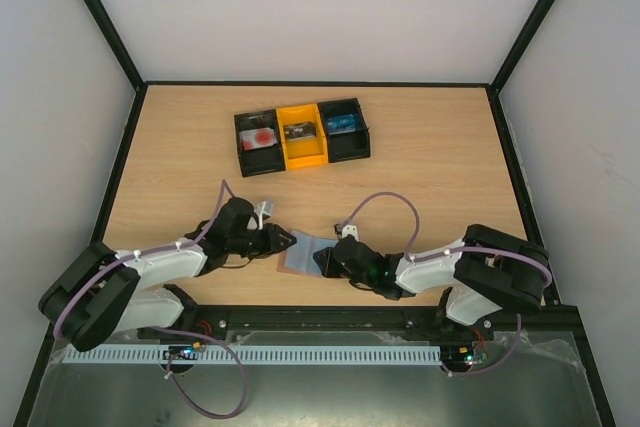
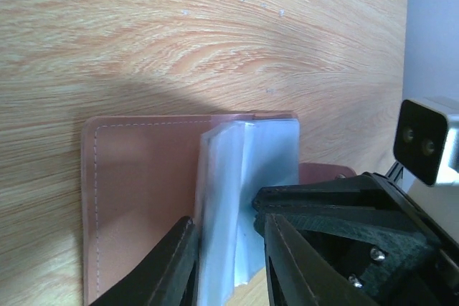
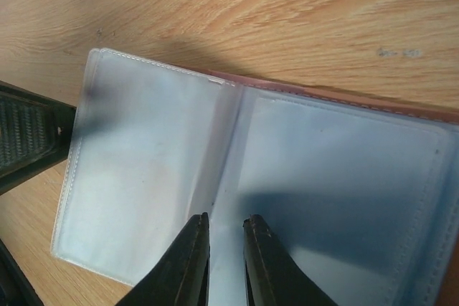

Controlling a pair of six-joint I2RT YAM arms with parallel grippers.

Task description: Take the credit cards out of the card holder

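The card holder (image 1: 303,250) lies open on the table between my two grippers, its pinkish-brown cover (image 2: 136,191) flat and its blue-grey leaves (image 2: 229,177) standing up. My left gripper (image 2: 229,259) straddles those raised leaves. Its jaws are apart, with a gap on the right side. My right gripper (image 3: 225,238) hovers over the fold of the inner panels (image 3: 344,177), its jaws a narrow gap apart with nothing raised between them. No card shows in the holder's pockets. One credit card (image 1: 262,135), pale with a red round mark, lies in the tray.
A three-compartment tray (image 1: 272,161), black, yellow and black, stands at the back middle of the table. Its yellow bin (image 1: 300,131) and right bin (image 1: 341,125) hold small items. Black frame rails border the table. The right gripper's finger (image 2: 323,202) lies close beside my left fingers.
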